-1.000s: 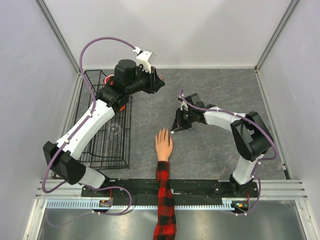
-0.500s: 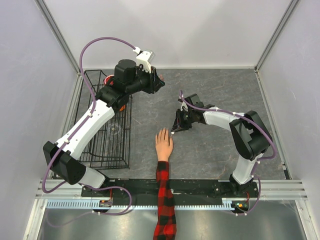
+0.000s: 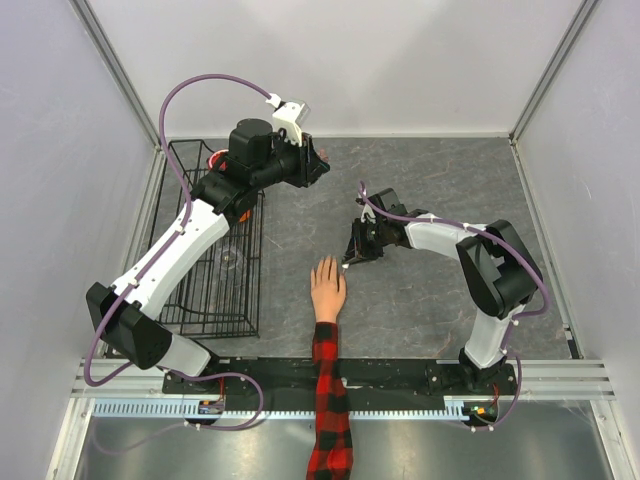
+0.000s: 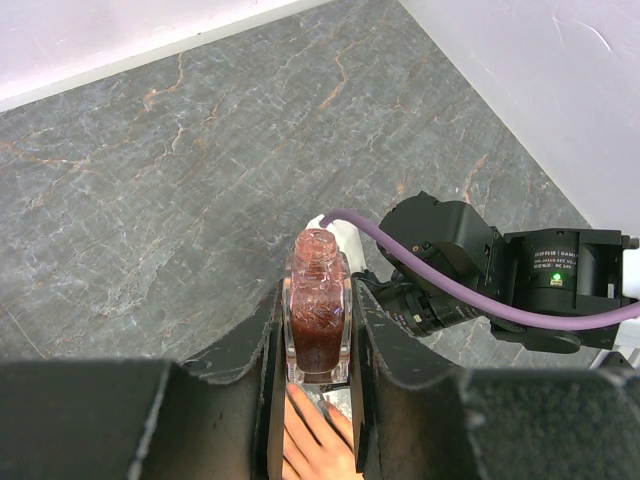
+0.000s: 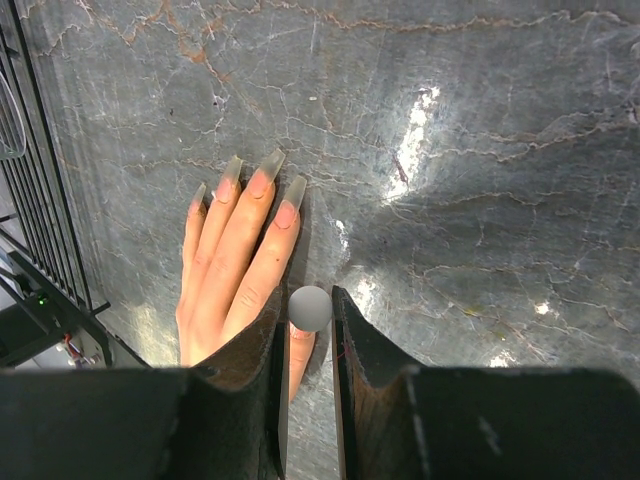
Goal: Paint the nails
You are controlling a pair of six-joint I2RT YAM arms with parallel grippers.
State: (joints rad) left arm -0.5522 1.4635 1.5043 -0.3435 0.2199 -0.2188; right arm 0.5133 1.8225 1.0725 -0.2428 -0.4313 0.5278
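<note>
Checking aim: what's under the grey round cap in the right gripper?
Under the grey round cap, a strip of the peach mannequin hand shows, likely its thumb. Any brush tip and that nail are covered.

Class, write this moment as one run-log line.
left gripper: shut on polish bottle | right gripper: shut on grey cap | mannequin hand: palm down

Left gripper [image 4: 318, 292] raised, clamped on bottle [image 4: 318, 325]; right gripper [image 5: 308, 298] low, seemingly pinching a round cap [image 5: 310, 310].

My fingers [image 5: 350, 335] are pinching a small grey knob [image 5: 310, 308] beside the mannequin hand [image 5: 232, 275] lying on the surface [image 5: 480, 150].
</note>
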